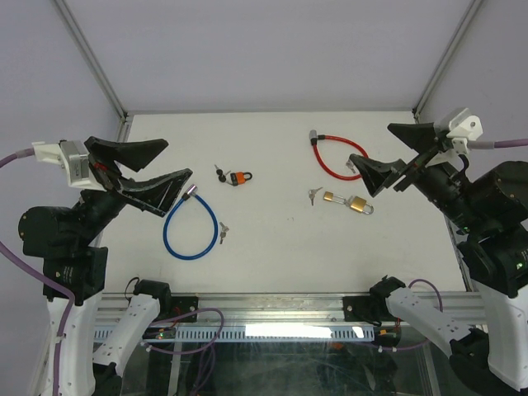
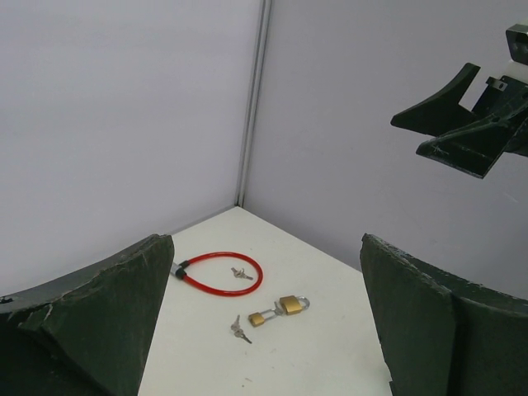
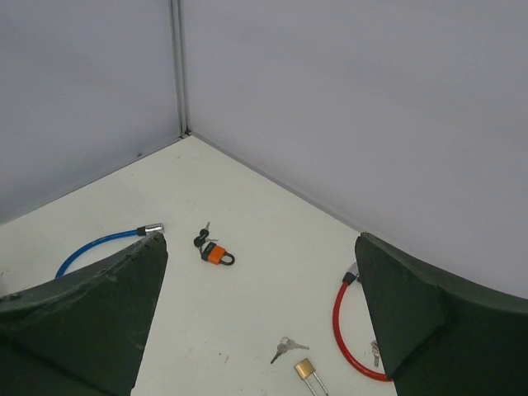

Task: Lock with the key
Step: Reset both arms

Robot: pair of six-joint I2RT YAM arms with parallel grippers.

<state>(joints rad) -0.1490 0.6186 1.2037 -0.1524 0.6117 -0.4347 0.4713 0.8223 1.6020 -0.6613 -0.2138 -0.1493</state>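
Note:
An orange padlock lies at the table's middle with dark-headed keys at its left end. Two linked brass padlocks lie to the right, a loose key pair beside them. My left gripper hovers open over the table's left side, above one end of a blue cable lock. My right gripper hovers open near a red cable lock. Neither holds anything.
Small keys lie at the blue cable's right side, and another pair lies inside the red loop. Grey walls with metal posts enclose the back and sides. The arm bases and cables run along the near edge.

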